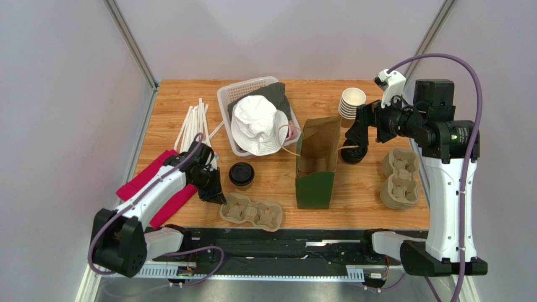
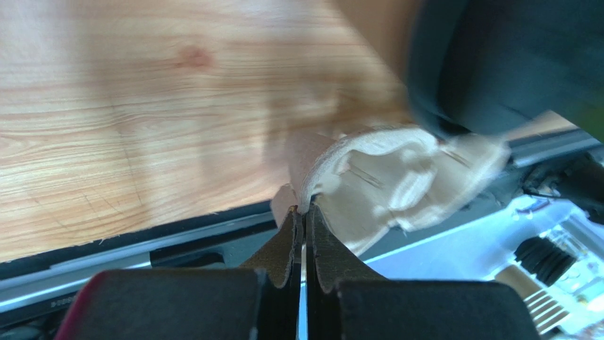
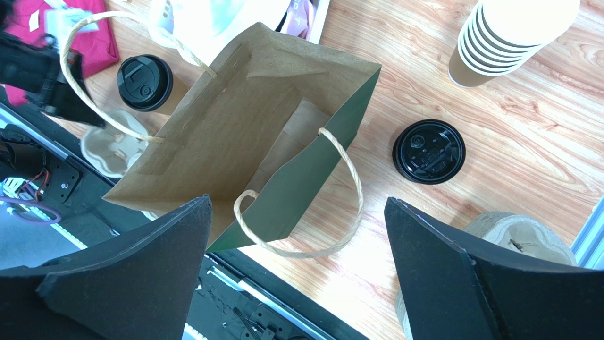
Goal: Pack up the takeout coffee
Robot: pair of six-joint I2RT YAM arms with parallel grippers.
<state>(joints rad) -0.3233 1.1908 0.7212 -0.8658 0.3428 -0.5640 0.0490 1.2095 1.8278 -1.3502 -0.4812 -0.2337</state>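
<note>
The takeout coffee [image 1: 241,174], a brown cup with a black lid, stands on the table left of the open green-and-kraft paper bag [image 1: 318,163]. The right wrist view shows the coffee [image 3: 145,83] beside the bag's mouth [image 3: 241,134]. My left gripper [image 1: 214,192] is shut on the left rim of a pulp cup carrier [image 1: 252,212] lying in front of the coffee. In the left wrist view the gripper [image 2: 305,209] pinches the carrier's thin edge [image 2: 383,177]. My right gripper [image 1: 353,135] hovers open to the right of the bag. In its own view the gripper [image 3: 298,204] holds nothing.
A pile of black lids [image 3: 429,151] lies right of the bag, and a stack of lidless cups [image 1: 352,102] stands behind it. More pulp carriers [image 1: 400,178] are stacked at the right edge. A basket [image 1: 225,100] with a white hat, paper straws [image 1: 195,123] and a red cloth [image 1: 157,185] lie on the left.
</note>
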